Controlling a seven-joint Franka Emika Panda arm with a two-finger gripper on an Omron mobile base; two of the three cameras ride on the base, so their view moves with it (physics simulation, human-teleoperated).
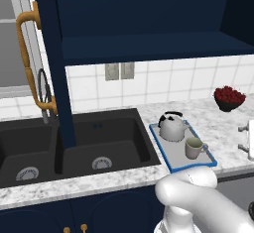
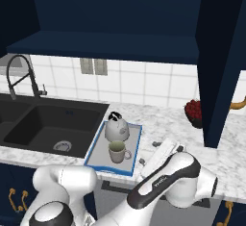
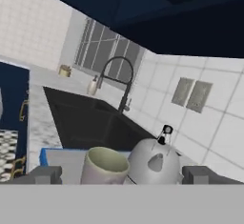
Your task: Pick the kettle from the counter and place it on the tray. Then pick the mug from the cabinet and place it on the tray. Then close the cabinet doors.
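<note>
From the left base view, a grey tray [image 1: 168, 163] with a blue rim lies on the speckled bench [image 1: 218, 123], just right of the black double sink [image 1: 74, 143]. The kettle [image 1: 172, 127] stands on the far half of the tray, its black handle arching over the top. The mug [image 1: 194, 147] stands on the near half, just beside the kettle, its handle pointing right. The tray's long axis runs from near to far. Above, the cabinet [image 1: 149, 46] is open; its left door [image 1: 54, 58] stands swung out toward the viewer, edge on, with a curved brass handle [image 1: 27, 58]. A dark bowl of red fruit [image 1: 229, 97] sits far right on the bench.

From the right base view, the tray [image 2: 132, 162], kettle [image 2: 116, 128] and mug [image 2: 116, 152] appear again, the mug's handle to the right. The right door [image 2: 221, 61] hangs open at the right, edge on and upright, well to the right of the tray. The navy shelf [image 2: 105, 44] looks bare.

From the hand view, the two finger tips [image 3: 45, 174] stand wide apart, holding nothing. The mug [image 3: 104, 166] and kettle [image 3: 153, 163] sit close in front, between them, with the faucet [image 3: 119, 80] beyond.

Judging by this, both things are placed and the doors remain. Each door is tall and upright, above and to either side of the hand, which faces low toward the tray.
</note>
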